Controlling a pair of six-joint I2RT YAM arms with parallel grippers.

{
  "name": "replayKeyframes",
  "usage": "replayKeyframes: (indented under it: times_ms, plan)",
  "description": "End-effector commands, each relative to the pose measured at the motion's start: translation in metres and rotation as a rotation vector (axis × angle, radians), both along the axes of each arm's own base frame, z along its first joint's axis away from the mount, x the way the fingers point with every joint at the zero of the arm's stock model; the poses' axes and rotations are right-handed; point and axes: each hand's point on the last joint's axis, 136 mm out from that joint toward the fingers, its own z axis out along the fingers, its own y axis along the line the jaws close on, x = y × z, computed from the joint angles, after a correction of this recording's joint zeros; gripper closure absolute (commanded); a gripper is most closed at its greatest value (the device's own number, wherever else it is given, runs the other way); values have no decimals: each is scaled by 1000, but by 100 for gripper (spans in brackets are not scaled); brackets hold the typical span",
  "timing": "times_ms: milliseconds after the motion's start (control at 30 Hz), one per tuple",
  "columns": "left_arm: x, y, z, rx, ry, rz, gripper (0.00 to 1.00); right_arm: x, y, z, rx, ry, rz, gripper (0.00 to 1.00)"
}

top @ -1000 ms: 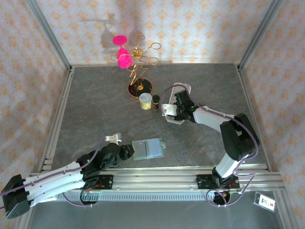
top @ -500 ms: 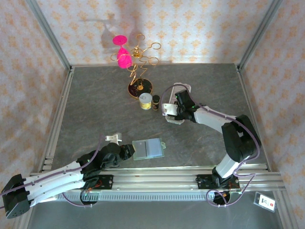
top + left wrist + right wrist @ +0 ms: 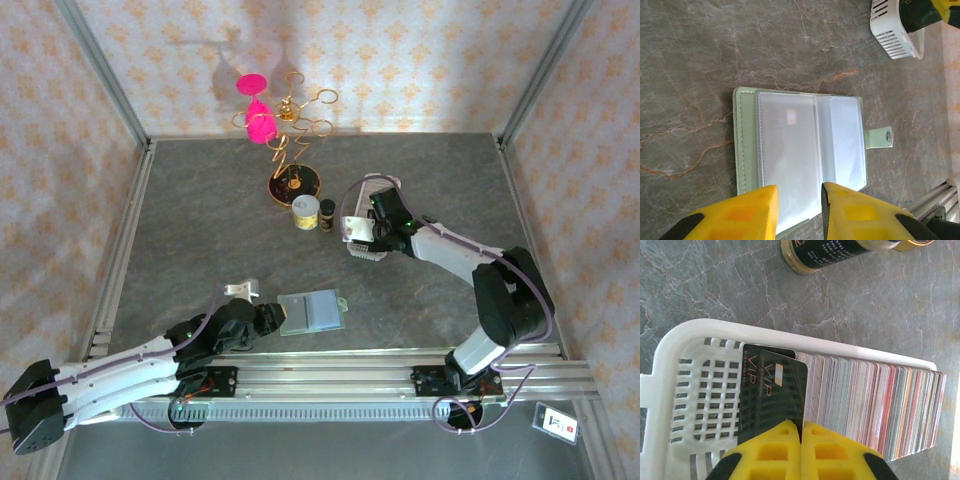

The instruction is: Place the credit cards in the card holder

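Observation:
The card holder (image 3: 312, 311) (image 3: 800, 150) lies open and flat on the grey stone table, sage green with pale clear pockets and its snap tab (image 3: 879, 138) out to one side. My left gripper (image 3: 272, 318) (image 3: 799, 210) is open, its yellow fingers over the holder's near edge with a gap between them. The credit cards (image 3: 865, 400) stand as a packed row of edges in a white slotted basket (image 3: 360, 250) (image 3: 670, 355). My right gripper (image 3: 370, 230) (image 3: 800, 440) is shut on a black VIP card (image 3: 775, 390) at the end of that row.
A silver-topped can (image 3: 306, 212) and a small dark bottle (image 3: 327, 214) (image 3: 835, 252) stand just left of the basket. A gold wire stand with pink pieces (image 3: 285, 140) is at the back. A small white bracket sits on the left arm.
The right gripper's jaws have closed onto the black card in the basket. The left gripper and the card holder have not moved.

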Motion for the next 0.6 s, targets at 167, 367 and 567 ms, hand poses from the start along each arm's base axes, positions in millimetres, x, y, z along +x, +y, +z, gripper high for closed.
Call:
replayKeyframes:
  times_ms: [167, 367, 567]
  plan:
    - [0, -7, 7, -28, -15, -19, 70, 12, -3, 30, 21, -67, -24, 97]
    - [0, -7, 6, -34, -14, -18, 71, 8, -2, 37, 36, -62, -11, 100]
    - [0, -7, 5, -43, -16, -19, 70, 6, -2, 49, 49, -73, -9, 100]
